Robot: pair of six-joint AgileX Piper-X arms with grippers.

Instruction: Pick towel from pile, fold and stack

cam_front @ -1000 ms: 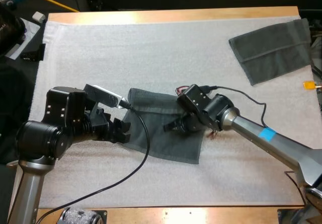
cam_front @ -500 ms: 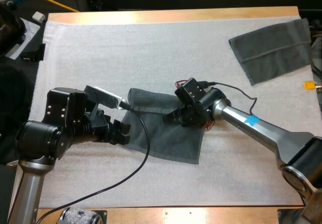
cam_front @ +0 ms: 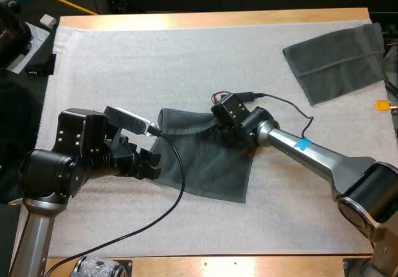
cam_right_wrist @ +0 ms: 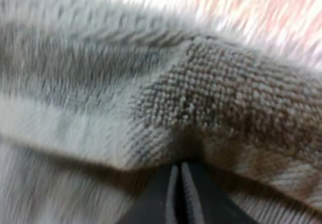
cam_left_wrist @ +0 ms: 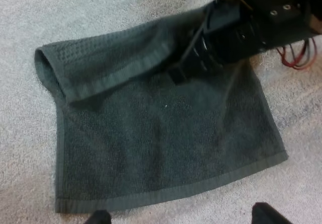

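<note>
Grey-green towel (cam_front: 205,165) lies mid-mat (cam_front: 155,71), its far edge turned over. Right gripper (cam_front: 217,135) sits at that fold, fingers almost together, nipping the cloth. Left gripper (cam_front: 151,164) is at the towel's left edge, fingers apart, holding nothing. Second towel (cam_front: 339,62) lies flat at the far right corner.

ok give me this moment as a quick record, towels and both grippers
middle towel: flat on the mat, far edge folded over
second towel: flat at the mat's far right
left gripper: open, beside the middle towel's hem, clear of it
right gripper: shut on the middle towel's folded edge
</note>
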